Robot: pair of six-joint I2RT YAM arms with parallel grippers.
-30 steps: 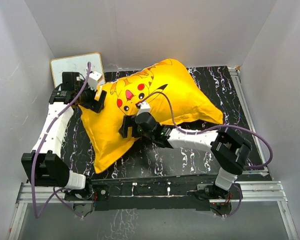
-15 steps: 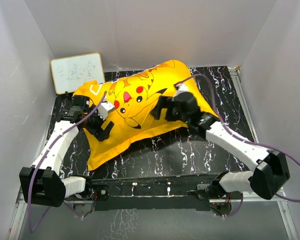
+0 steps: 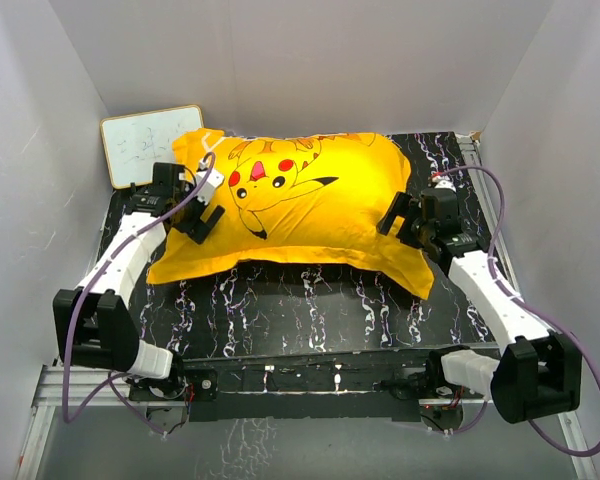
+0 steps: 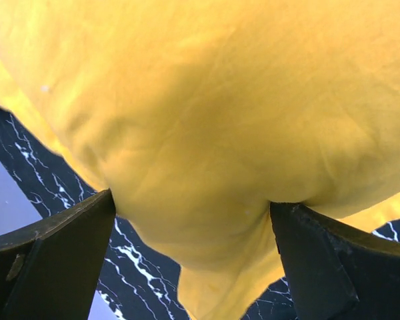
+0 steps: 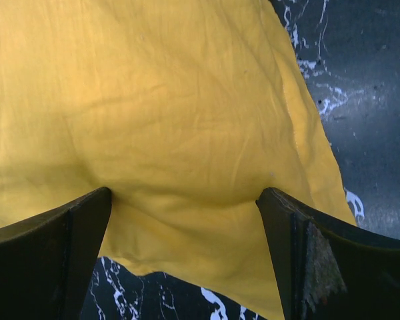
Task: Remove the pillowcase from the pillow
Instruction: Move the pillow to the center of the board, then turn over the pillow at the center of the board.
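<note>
The bright yellow pillowcase (image 3: 310, 215) with the Pikachu print lies plump and lengthwise across the far half of the black marbled table (image 3: 310, 310). The pillow is hidden inside it; no white shows. My left gripper (image 3: 202, 208) is at the case's left end, open wide, and the stuffed yellow fabric (image 4: 200, 120) bulges between its fingers (image 4: 67, 253). My right gripper (image 3: 400, 215) is at the right end, also open wide, its fingers (image 5: 320, 253) pressed against the yellow cloth (image 5: 173, 100). A flat loose hem (image 5: 307, 200) trails to the right onto the table.
A small whiteboard (image 3: 152, 145) leans in the far left corner, just behind the left arm. Grey walls close in the table on three sides. A metal rail (image 3: 485, 210) runs along the right edge.
The pillowcase has gone from a raised, slanted heap to lying flat and level across the table. My right arm swung from the middle to the right end; the left gripper stayed at the left end.
</note>
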